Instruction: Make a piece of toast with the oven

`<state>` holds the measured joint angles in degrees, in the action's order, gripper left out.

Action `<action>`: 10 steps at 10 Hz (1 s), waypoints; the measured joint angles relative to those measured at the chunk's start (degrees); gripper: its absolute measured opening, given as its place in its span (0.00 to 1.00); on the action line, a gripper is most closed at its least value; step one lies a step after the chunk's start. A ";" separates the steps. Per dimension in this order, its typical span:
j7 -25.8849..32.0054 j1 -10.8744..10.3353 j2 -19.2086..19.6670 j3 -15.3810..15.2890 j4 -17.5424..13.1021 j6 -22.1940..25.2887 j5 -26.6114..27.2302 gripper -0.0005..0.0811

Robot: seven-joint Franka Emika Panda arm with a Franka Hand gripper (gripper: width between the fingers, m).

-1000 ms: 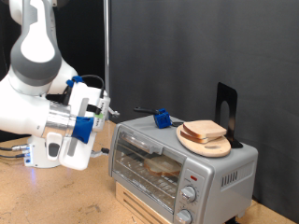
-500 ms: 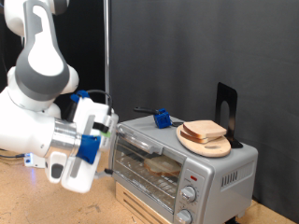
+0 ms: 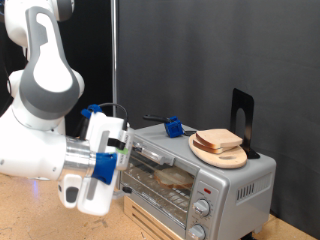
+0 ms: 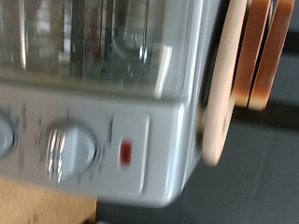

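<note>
A silver oven sits shut with a slice of bread already on its rack. The gripper hovers just beside the oven's glass door; its fingers are wide open. More slices rest on a board atop the oven, knobs untouched

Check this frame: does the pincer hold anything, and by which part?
It holds nothing. The pincer's fingers are wide open; its hand sits by the oven door.

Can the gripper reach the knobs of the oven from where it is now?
Probably yes. The gripper is in front of the oven, and the wrist view shows a knob with nothing in between.
</note>
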<state>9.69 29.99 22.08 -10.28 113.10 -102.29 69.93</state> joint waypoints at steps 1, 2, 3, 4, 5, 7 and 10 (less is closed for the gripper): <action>-0.03 -0.44 1.89 -0.45 -1.99 -1.54 0.92 1.00; -0.05 -0.80 3.86 -0.81 -4.24 -2.49 1.02 1.00; -0.05 -1.24 5.95 -0.91 -6.67 -3.26 0.97 1.00; -0.05 -1.71 8.09 -0.91 -9.10 -4.16 0.70 1.00; -0.28 -2.13 10.31 -0.87 -11.43 -5.22 0.10 1.00; -0.36 -2.64 14.81 -0.68 -15.96 -7.04 -0.98 1.00; -0.36 -2.99 21.64 -0.55 -22.69 -9.57 -1.21 1.00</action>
<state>9.33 27.00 43.73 -10.83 90.41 -111.86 68.71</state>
